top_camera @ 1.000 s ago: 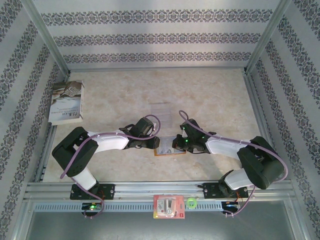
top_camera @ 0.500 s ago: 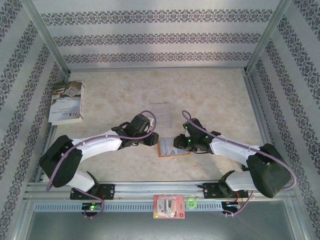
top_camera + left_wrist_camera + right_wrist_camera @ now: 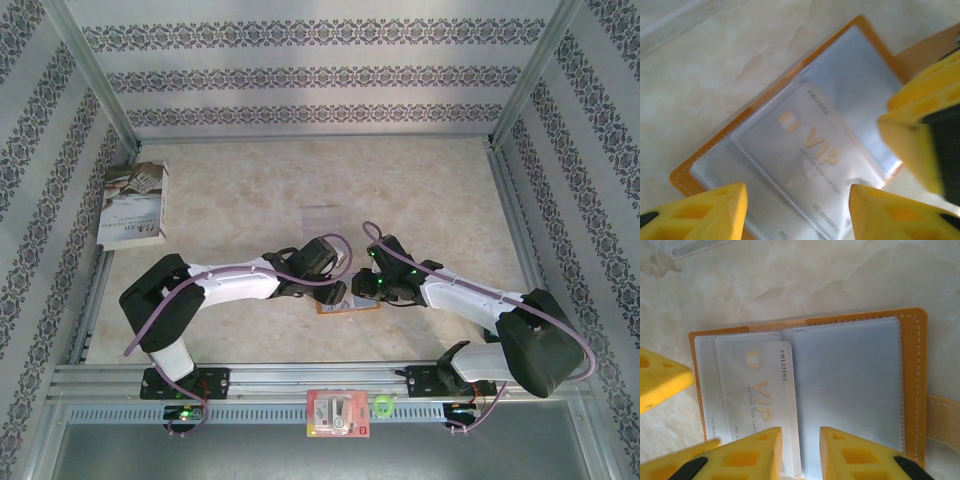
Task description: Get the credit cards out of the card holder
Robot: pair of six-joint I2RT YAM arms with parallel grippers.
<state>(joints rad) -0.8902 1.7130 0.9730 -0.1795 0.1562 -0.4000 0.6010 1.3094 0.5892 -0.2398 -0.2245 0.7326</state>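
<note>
Wallet (image 3: 347, 304) lies open flat on the table (image 3: 430, 190), toward 6 o'clock in the top view, w/ both arms meeting over it. One card (image 3: 760, 395), marked "VIP", sits in the clear pocket on the wallet's left half. It's not out yet.

Right gripper (image 3: 800, 452) reaches in from the wallet's 3 o'clock. Its fingers are narrowly apart, tips down by the card's right edge near the fold. Nothing is clamped between them as far as I can see. Prob. it's there to pin the wallet so it won't slide.

Left gripper (image 3: 797, 215) comes from 9 o'clock, jaws wide apart, straddling the card's end and holding nothing. Looks like it's lining up to pinch the card & draw it from the pocket.

Vs half a sec ago: the left gripper has moved right, from just off the wallet's 9 o'clock edge to over it, and its elbow has swung inward. Wallet & right arm are approx. where they were. Book (image 3: 135, 205) at the table's 10 o'clock and clear tray (image 3: 325, 215) at the wallet's 12 o'clock are unchanged.
</note>
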